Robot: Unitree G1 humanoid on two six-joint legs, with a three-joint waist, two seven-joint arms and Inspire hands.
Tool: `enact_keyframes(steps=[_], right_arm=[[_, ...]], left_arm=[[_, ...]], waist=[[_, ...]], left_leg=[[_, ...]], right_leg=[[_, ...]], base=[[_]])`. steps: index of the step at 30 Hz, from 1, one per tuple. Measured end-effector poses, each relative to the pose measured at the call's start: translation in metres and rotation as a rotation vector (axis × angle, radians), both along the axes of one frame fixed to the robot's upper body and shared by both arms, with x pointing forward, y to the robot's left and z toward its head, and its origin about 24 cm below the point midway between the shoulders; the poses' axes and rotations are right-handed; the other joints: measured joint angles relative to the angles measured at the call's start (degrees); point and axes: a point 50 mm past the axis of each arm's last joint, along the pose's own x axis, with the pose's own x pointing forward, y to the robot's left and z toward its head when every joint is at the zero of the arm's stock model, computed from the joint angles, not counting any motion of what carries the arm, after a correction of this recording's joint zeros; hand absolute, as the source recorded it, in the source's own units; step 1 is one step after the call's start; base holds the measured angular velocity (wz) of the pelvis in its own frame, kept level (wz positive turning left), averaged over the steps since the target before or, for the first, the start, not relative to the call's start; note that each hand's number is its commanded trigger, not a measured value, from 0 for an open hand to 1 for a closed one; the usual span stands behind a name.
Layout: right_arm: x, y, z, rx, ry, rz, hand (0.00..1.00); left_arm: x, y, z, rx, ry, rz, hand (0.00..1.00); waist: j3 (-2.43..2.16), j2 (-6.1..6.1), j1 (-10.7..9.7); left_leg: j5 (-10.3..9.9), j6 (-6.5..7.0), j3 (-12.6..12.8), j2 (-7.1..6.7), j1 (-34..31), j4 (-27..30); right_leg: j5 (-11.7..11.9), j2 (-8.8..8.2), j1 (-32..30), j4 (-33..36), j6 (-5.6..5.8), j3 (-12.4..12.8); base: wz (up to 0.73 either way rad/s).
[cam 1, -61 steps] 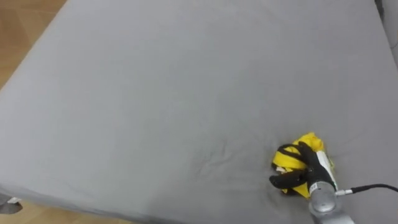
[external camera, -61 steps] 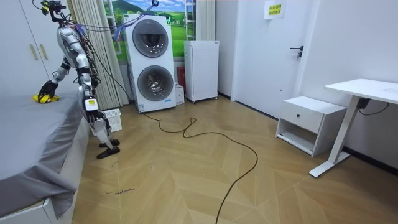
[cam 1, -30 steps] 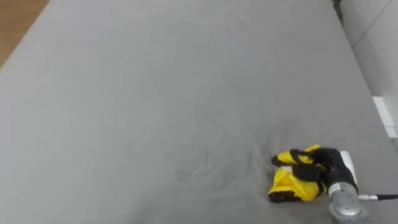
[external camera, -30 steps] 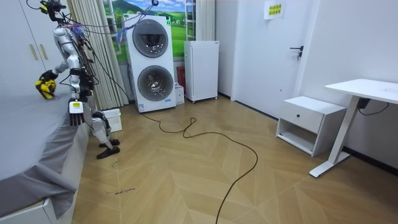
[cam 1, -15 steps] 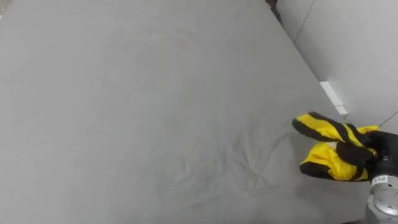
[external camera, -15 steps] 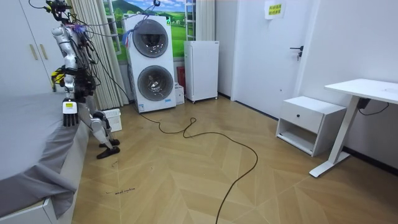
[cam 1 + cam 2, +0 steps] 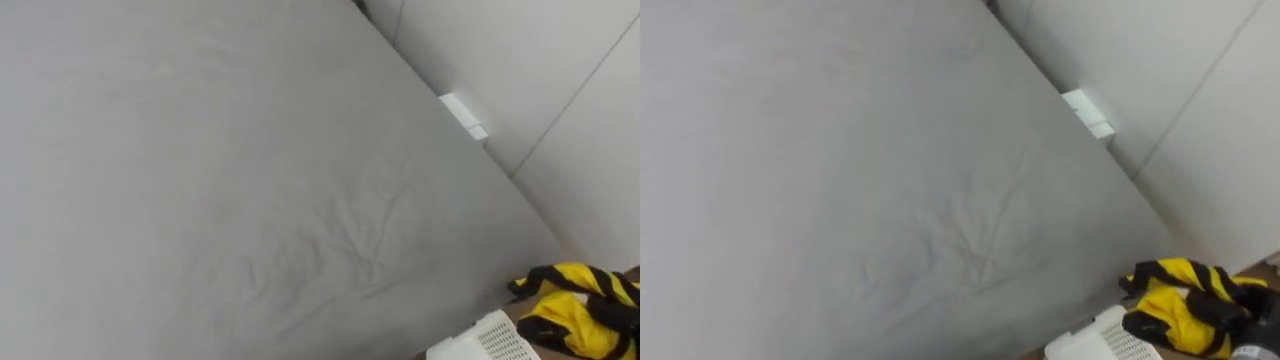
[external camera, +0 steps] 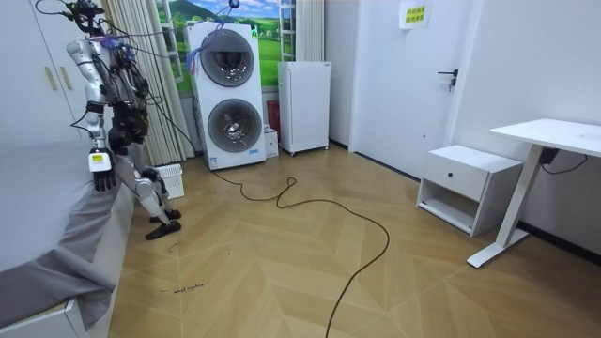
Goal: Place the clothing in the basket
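Note:
A yellow garment with black stripes [image 7: 1175, 308] hangs bunched in my right hand [image 7: 1238, 320], whose dark fingers are curled round it. It is held past the right edge of the grey bed [image 7: 840, 180], off the sheet. Just left of and below the garment shows the corner of a white slotted basket [image 7: 1092, 345]. In the left eye view the same garment [image 7: 572, 312] and basket [image 7: 492, 338] sit at the lower right. The room view has me standing upright at the bed's corner, my left hand [image 8: 97, 176] hanging at my side with loose fingers.
White wardrobe panels [image 7: 560, 90] rise right behind the bed's far edge. A small white block [image 7: 463, 116] sits at that edge. In the room view a curtain [image 8: 141, 75], stacked washing machines [image 8: 228, 94] and a black cable on the wooden floor [image 8: 319, 211] lie at the left and centre.
My right hand has lifted the yellow garment off the sheet and carried it past the bed's right edge. My view has swung right, bringing the wardrobe and the basket's corner in.

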Motion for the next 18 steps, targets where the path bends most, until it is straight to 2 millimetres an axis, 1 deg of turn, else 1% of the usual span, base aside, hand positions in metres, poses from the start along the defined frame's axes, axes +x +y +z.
enact_keyframes(steps=[2,5,7,8,9,10,11,12,13,14,15,16,17,18], right_arm=[[-0.005,0.000,-0.003,0.002,0.018,-0.006,1.00],[-0.016,0.002,-0.009,0.012,0.048,-0.020,1.00],[-0.017,0.004,-0.011,0.017,0.052,-0.022,1.00],[-0.016,0.005,-0.012,0.019,0.055,-0.021,1.00],[-0.014,0.006,-0.015,0.032,0.064,-0.027,1.00],[-0.013,0.006,-0.017,0.038,0.069,-0.029,1.00],[-0.008,0.008,-0.019,0.052,0.072,-0.030,1.00],[-0.001,0.010,-0.020,0.059,0.068,-0.032,1.00],[0.002,0.010,-0.019,0.058,0.064,-0.033,1.00],[0.010,0.011,-0.018,0.058,0.054,-0.031,1.00],[0.016,0.011,-0.016,0.052,0.047,-0.026,1.00],[0.020,0.011,-0.016,0.050,0.046,-0.017,1.00],[0.028,0.013,-0.015,0.053,0.044,-0.001,1.00],[0.036,0.015,-0.014,0.060,0.035,0.006,1.00]], left_arm=[[-0.005,-0.001,0.000,-0.005,0.026,0.008,0.00],[-0.008,-0.001,0.000,-0.005,0.053,0.014,0.00],[-0.007,-0.002,0.000,-0.004,0.059,0.001,0.00],[-0.004,-0.003,-0.001,-0.005,0.056,-0.011,0.00],[0.000,-0.003,-0.001,-0.006,0.050,-0.015,0.00],[0.003,-0.003,-0.001,-0.006,0.046,-0.021,0.00],[0.009,-0.005,-0.002,-0.008,0.039,-0.039,0.00],[0.018,-0.008,-0.003,-0.012,0.034,-0.069,0.00],[0.022,-0.008,-0.004,-0.012,0.032,-0.077,0.00],[0.029,-0.011,-0.005,-0.021,0.029,-0.098,0.00],[0.035,-0.014,-0.006,-0.036,0.019,-0.104,0.00],[0.038,-0.015,-0.006,-0.039,0.014,-0.112,0.00],[0.042,-0.018,-0.006,-0.045,0.006,-0.117,0.00],[0.044,-0.019,-0.007,-0.048,-0.004,-0.129,0.00]], waist=[[-0.08,0.40,-0.2],[-0.06,0.56,-1.1],[-0.10,0.93,-1.6],[0.02,1.30,-1.6],[0.05,1.64,-1.8],[0.13,1.77,-1.8],[0.26,2.16,-1.8],[0.33,2.86,-1.8],[0.40,3.28,-1.7],[0.44,4.40,-1.7],[0.33,5.56,-1.6],[0.43,5.94,-1.6],[0.32,6.49,-1.5],[0.31,6.95,-1.3]], left_leg=[[-0.4,-0.56,1.2,0.38,0.0,0.1],[-0.4,-0.59,1.5,0.39,-0.7,0.2],[-0.5,-0.73,2.2,0.63,-2.1,0.7],[-0.6,-0.80,2.6,0.88,-3.5,1.3],[-0.7,-0.78,2.7,1.15,-4.8,1.8],[-0.7,-0.76,3.0,1.20,-5.5,2.0],[-0.9,-0.51,3.5,1.25,-7.4,2.7],[-0.9,-0.44,3.5,1.22,-9.2,3.0],[-1.0,-0.41,3.5,1.21,-10.0,3.0],[-1.1,-0.14,3.5,1.18,-11.4,3.0],[-1.4,0.30,3.5,1.14,-12.7,3.1],[-1.4,0.42,3.5,1.05,-13.2,3.2],[-1.3,0.62,3.6,0.39,-14.4,3.4],[-1.2,0.89,4.0,0.34,-15.7,3.6]], right_leg=[[0.4,0.54,-0.6,0.0,-0.16,1.3],[0.7,1.05,-1.8,0.6,-0.31,2.8],[1.0,1.29,-3.7,1.3,-0.31,3.5],[1.3,1.33,-5.1,2.0,-0.27,3.7],[1.5,1.35,-6.6,2.5,-0.18,3.8],[1.5,1.43,-7.5,2.8,-0.15,4.0],[1.6,1.45,-9.6,3.6,-0.05,4.1],[1.8,1.44,-11.8,4.6,0.17,4.2],[1.8,1.44,-12.7,5.1,0.23,4.2],[2.0,1.48,-14.4,5.8,0.42,4.2],[2.0,1.50,-16.0,6.6,0.52,4.2],[2.0,1.47,-16.8,7.3,0.57,4.3],[1.9,1.40,-18.8,8.5,0.72,4.7],[1.8,1.42,-20.6,9.7,0.89,5.4]], base=[[-0.50],[-0.30],[-0.22],[-0.16],[-0.14],[-0.10],[-0.08],[-0.06],[0.00],[0.00],[0.00],[-0.05],[-0.12],[-0.14]])
